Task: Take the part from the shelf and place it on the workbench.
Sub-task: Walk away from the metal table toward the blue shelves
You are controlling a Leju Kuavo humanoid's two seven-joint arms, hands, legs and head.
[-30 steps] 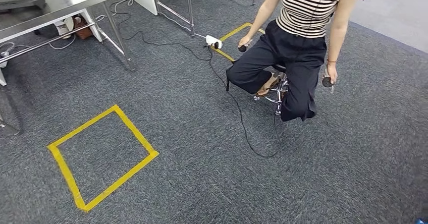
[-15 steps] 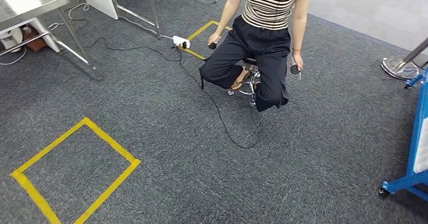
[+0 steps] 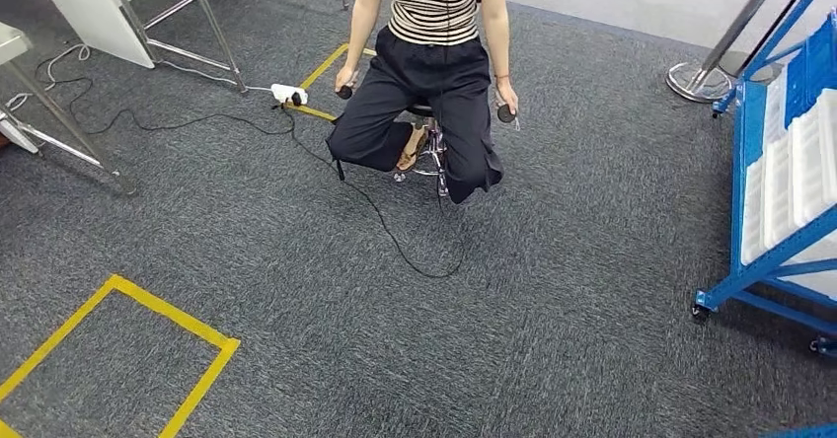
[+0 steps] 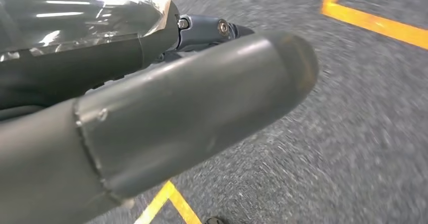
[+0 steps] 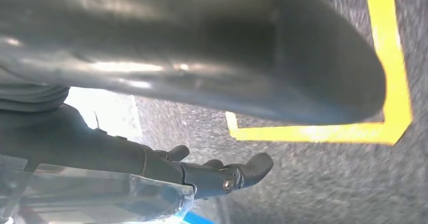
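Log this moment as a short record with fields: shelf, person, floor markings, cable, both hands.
shelf: blue frame at right, holding white trays
person: seated on a stool, facing the robot, a dark round thing in each hand
floor markings: yellow tape square at lower left
cable: black, runs from the power strip past the stool
left hand: hanging over carpet, holds nothing
right hand: hanging over carpet, holds nothing

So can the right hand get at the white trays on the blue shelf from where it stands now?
Probably not yet. The blue shelf with its white trays sits off at the right edge across open carpet, and the right hand hangs low over the floor. Nothing blocks the way.
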